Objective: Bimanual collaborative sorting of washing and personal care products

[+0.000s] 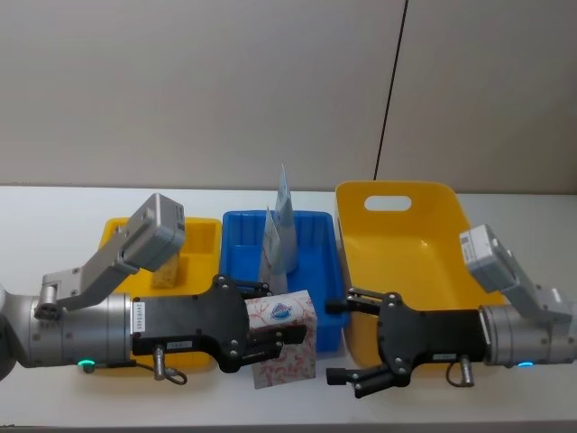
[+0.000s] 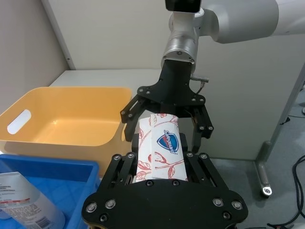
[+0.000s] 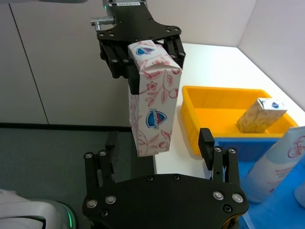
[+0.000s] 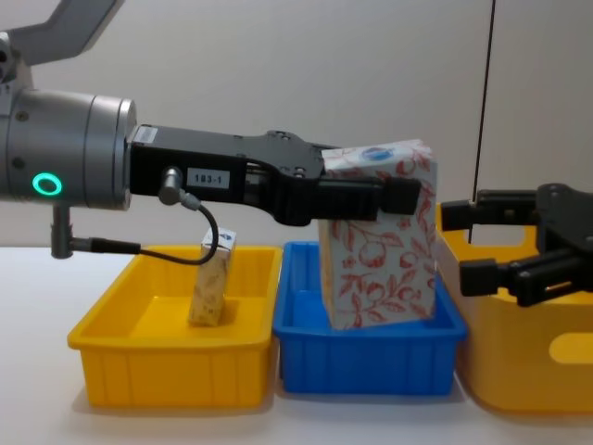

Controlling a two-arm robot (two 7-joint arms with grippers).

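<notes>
Currently the left tool [image 1: 275,314] clamps a floral pack [image 1: 288,361] by its upper end, aloft, just ahead of the right tool [image 1: 348,341], whose fingers [image 4: 482,213] gape empty. Releasing before those fingers close would likely let it fall.

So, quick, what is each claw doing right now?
Left gripper: closed on the floral box.
Right gripper: open, holding nothing.

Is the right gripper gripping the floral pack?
No: in the chest view the right gripper is open and apart from the floral pack, which the left gripper holds.
</notes>
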